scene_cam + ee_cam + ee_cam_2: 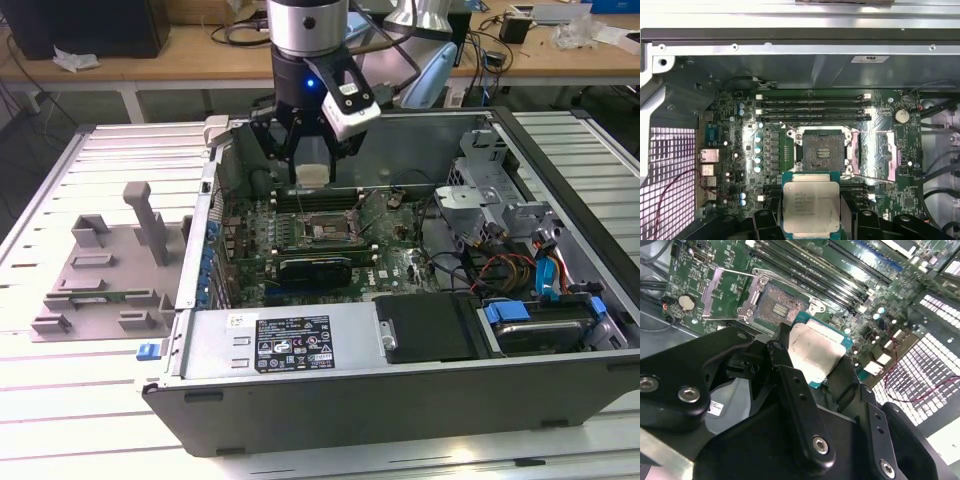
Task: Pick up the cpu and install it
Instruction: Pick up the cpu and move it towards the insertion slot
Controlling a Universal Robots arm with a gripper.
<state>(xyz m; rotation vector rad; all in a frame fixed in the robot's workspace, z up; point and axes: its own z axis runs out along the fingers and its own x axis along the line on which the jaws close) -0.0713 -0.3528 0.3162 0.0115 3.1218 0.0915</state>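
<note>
the end effector (312,172) is closed to a narrow gap on the cpu (811,207), its dark fingers (790,385) pinching two opposite edges of the chip so that the pale silver top and the teal rim show between them in both wrist views. the cpu hangs in the air inside the open computer case (400,405), held roughly level above the motherboard (735,150) and touching nothing but the fingers. just beyond it, in the first wrist view, lies the socket (821,150), dark, bare and ready, with its metal retention frame (875,155) swung open to one side and the thin lever out of the way. the chip sits near the socket but not yet squarely over it. past the socket run the long memory slots (812,107), then the grey case wall. in the exterior view the case rests on a pale slatted desk (80,410), with a grey plastic fixture (100,270) well apart on the exterior view's left. the step in hand, as i judge it, is the carry: pickup is done, seating is not. seating would call for the chip's edges square with the socket frame, its corner mark matched, and a flat, gentle descent, since any tilt or sideways drag could harm the contacts.
</note>
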